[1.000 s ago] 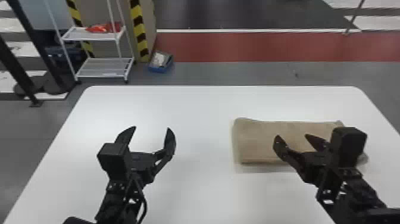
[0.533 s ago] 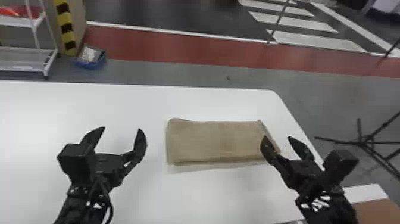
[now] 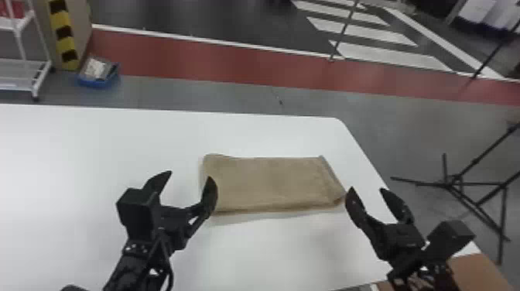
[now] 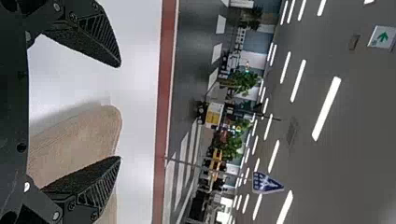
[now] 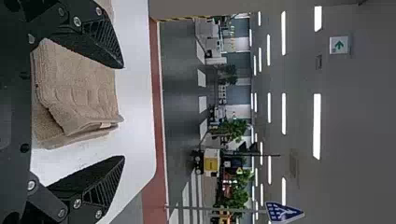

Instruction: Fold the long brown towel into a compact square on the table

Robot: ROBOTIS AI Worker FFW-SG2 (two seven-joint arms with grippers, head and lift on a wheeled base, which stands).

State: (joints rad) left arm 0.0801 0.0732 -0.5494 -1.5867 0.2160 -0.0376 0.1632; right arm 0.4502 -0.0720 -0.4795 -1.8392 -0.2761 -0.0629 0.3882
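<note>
One brown towel (image 3: 267, 184) lies on the table (image 3: 271, 251); left gripper (image 3: 189, 176), fingers apart, at its nine o'clock; right gripper (image 3: 367, 189), spread, newly shifted to four o'clock, likely readying a fold.

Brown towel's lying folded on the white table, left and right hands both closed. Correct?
Not closed: the head view shows the left hand and right hand both open. The brown towel does lie folded on the white table.
</note>
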